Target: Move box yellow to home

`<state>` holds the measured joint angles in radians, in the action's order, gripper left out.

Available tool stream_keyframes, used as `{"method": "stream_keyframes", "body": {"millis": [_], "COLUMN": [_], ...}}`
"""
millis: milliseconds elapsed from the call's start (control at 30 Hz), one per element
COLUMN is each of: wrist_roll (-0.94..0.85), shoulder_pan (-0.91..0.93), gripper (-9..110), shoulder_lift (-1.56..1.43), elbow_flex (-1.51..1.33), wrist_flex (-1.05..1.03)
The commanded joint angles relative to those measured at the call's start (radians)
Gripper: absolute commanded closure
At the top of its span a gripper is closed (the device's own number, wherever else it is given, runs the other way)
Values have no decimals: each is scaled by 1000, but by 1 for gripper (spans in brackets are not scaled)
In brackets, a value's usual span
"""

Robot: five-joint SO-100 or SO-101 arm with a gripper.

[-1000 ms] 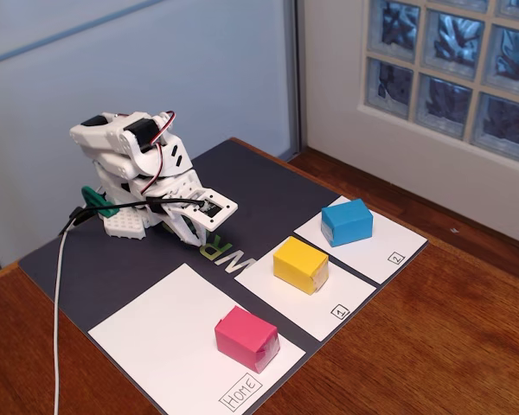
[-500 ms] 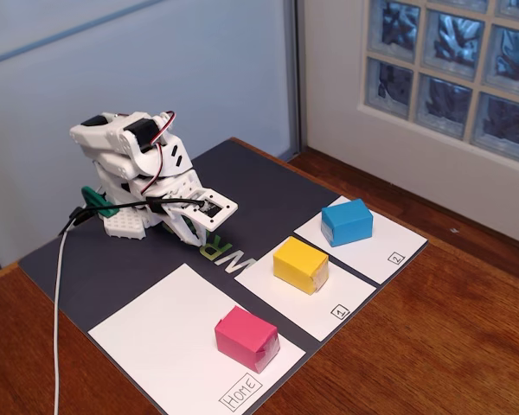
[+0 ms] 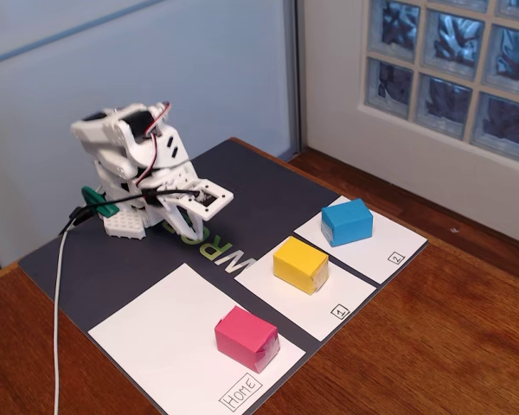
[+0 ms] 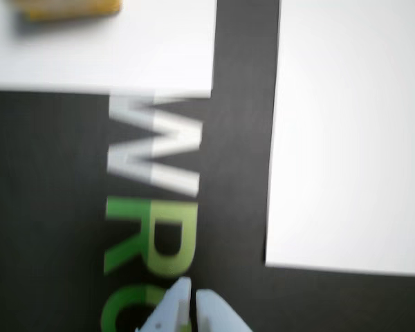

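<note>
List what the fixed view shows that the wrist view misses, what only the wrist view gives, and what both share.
Only the fixed view: the folded arm at the back of the dark mat, the pink block on the Home sheet, the blue block on sheet 2, all three labels, the wooden table.

Only the wrist view: the pincer close up, fingertips nearly together above the mat lettering.

Both: the yellow box (only an edge in the wrist view) on sheet 1, the Home sheet, the lettering.
</note>
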<state>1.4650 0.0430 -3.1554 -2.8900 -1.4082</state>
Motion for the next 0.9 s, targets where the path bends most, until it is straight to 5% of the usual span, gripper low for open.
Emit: {"method": "stream_keyframes", "body": {"millis": [0, 400, 867], "wrist_roll": [-20, 89, 153], "shoulder_pan": [-25, -181, -272], "gripper": [102, 102, 102], "shoulder_lift": [353, 1029, 1350], "elbow_flex": [284, 1267, 1514], "wrist_flex": [15, -184, -175]}}
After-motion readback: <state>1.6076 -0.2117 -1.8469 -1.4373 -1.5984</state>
